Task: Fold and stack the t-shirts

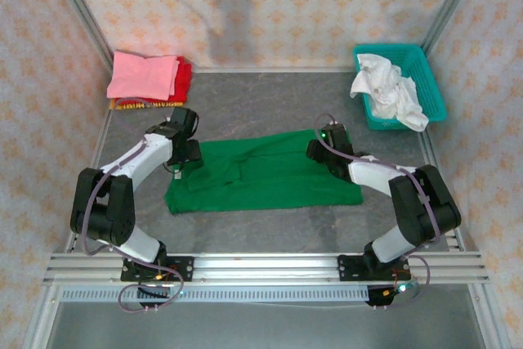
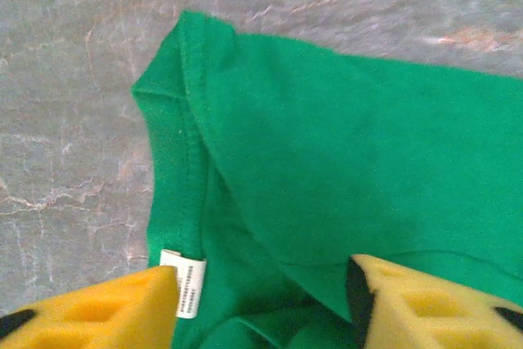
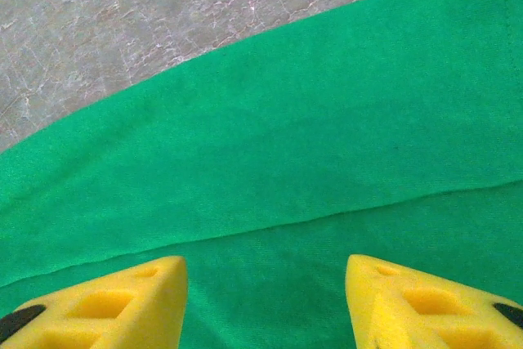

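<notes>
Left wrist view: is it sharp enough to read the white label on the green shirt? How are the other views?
Left wrist view: soft; the white label on the green t-shirt is an unreadable smudge. Right wrist view: sharper, fold line crisp, light even. Top external view: evenly lit, no glare, a faint shadow on the back wall.

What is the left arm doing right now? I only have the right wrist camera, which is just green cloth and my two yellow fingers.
Observer: The left gripper is open and low over the collar end of the green t-shirt, beside its white label.
Operator: Okay. Is anything stacked yet?
Observer: Yes. A folded pink t-shirt lies on top of a red one at the far left corner of the table.
</notes>
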You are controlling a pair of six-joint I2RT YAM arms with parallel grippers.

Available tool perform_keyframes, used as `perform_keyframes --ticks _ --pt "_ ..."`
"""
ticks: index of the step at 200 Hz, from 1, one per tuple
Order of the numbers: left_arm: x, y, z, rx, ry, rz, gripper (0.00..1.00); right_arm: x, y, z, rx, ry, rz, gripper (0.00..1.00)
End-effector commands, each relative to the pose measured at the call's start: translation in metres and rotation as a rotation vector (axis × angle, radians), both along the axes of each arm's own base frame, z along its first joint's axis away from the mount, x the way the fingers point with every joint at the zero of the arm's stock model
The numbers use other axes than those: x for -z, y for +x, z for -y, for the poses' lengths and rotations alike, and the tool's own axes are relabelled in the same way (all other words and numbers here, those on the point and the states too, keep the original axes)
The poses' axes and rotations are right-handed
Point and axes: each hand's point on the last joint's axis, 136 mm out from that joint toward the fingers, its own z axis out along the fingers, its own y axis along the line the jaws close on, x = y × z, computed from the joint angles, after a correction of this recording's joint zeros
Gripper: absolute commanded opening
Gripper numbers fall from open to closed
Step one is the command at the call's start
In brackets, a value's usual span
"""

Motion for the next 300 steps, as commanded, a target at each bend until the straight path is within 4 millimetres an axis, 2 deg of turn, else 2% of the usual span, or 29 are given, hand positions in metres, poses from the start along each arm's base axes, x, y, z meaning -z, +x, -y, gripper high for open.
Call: perform_keyframes --ticks 1,46,64,76,90,116,163,189,204,210,226,235,249,270,300 --pt "0.005 0.008 0.013 0.010 -0.083 0.043 0.62 -0.005 0.011 -0.001 -0.001 -0.015 0.003 0.54" --pt "0.024 0.020 0.020 0.013 -0.108 0.034 0.64 -0.007 0.011 -0.003 -0.002 0.001 0.008 0.55" --pt "0.023 0.029 0.015 0.004 -0.075 0.053 0.56 -0.008 0.011 -0.002 0.000 0.001 0.014 0.55" --pt "0.024 0.035 0.012 0.003 -0.056 0.056 0.45 -0.009 0.010 -0.002 -0.001 0.003 0.014 0.55" --pt "0.024 0.042 0.007 0.000 -0.022 0.057 0.21 -0.010 0.010 -0.002 0.000 0.006 0.015 0.55" --pt "0.018 0.054 -0.002 -0.012 0.019 0.064 0.00 -0.009 0.009 0.005 0.020 -0.006 0.017 0.55" --pt "-0.011 0.074 -0.012 -0.012 0.075 0.107 0.00 -0.002 0.010 0.016 0.073 0.031 -0.017 0.55" --pt "-0.018 0.073 -0.013 -0.014 0.070 0.105 0.00 0.003 0.010 0.021 0.094 0.058 -0.035 0.55" --pt "-0.014 0.071 -0.016 -0.007 0.070 0.098 0.00 0.002 0.010 0.023 0.101 0.062 -0.036 0.55" --pt "-0.012 0.071 -0.018 -0.004 0.071 0.078 0.05 0.002 0.010 0.023 0.101 0.064 -0.035 0.55" --pt "-0.006 0.074 -0.025 0.002 0.097 0.031 0.07 0.003 0.010 0.023 0.102 0.071 -0.035 0.55" --pt "-0.004 0.079 -0.028 0.007 0.100 0.025 0.17 0.004 0.011 0.022 0.101 0.074 -0.038 0.55" --pt "-0.003 0.087 -0.030 0.021 0.100 0.016 0.24 0.006 0.010 0.022 0.101 0.073 -0.045 0.55" --pt "-0.013 0.094 -0.039 0.020 0.146 0.013 0.47 0.005 0.011 0.023 0.105 0.068 -0.039 0.55" --pt "-0.037 0.093 -0.048 -0.012 0.172 0.046 0.48 0.002 0.011 0.028 0.114 0.042 -0.028 0.55"
